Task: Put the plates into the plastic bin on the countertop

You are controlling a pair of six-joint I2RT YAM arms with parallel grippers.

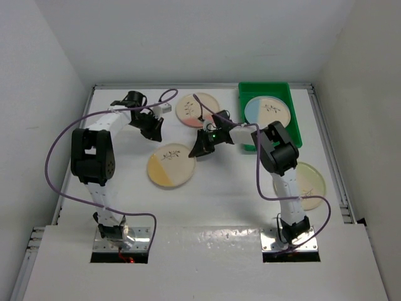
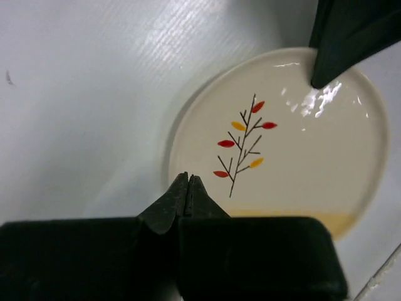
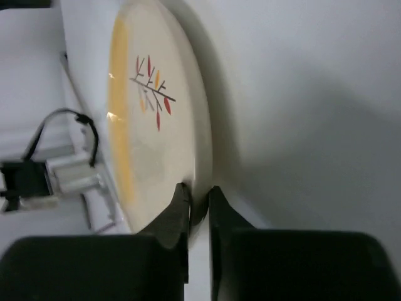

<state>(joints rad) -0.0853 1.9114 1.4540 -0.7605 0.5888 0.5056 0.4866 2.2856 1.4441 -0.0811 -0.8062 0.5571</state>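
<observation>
White countertop, cream yellow-segment plate w/ sprig, R fingers pinching rim, L fingers closed

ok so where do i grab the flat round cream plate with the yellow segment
The flat round cream plate with the yellow segment lies face up on the glossy white countertop, so only its thin raised rim can be pinched. Take the rim low from the side, at its far-right edge. The right hand straddles it there.
</observation>
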